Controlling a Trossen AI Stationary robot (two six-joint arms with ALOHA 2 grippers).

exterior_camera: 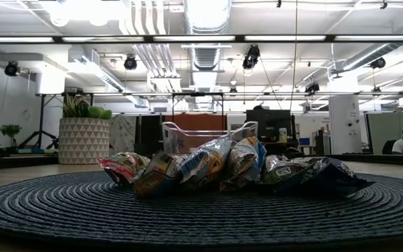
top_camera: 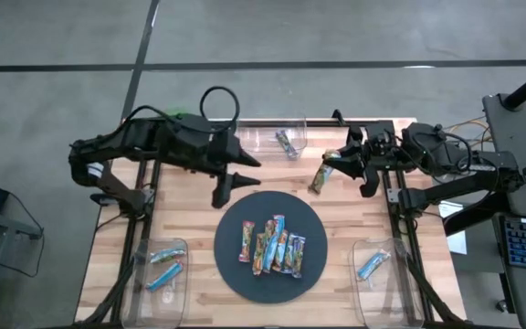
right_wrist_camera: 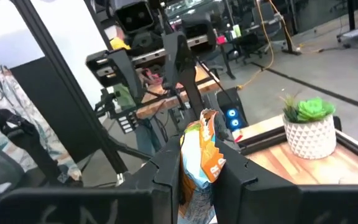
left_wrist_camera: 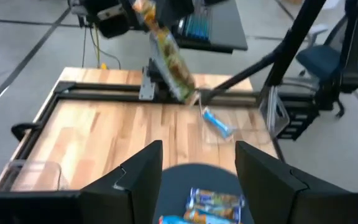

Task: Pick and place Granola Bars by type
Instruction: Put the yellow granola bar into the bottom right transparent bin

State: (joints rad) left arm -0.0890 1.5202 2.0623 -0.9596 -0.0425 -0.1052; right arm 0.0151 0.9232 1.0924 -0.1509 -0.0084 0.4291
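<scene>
A slatted wooden table point(top_camera: 190, 228) carried a dark round mat point(top_camera: 236, 270) heaped with granola bars point(top_camera: 272, 245). The right gripper point(top_camera: 331, 164), at the mat's one o'clock, pinched one bar point(top_camera: 319, 178) by its end; dangling, it might slip. The left gripper point(top_camera: 231, 183), at eleven o'clock, gaped empty. No wrapper lettering was legible.

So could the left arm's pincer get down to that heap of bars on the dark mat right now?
Probably yes. The left pincer is open and empty at the edge of the mat, and nothing lies between it and the bars. The right pincer, holding a bar, is off to the side.
</scene>
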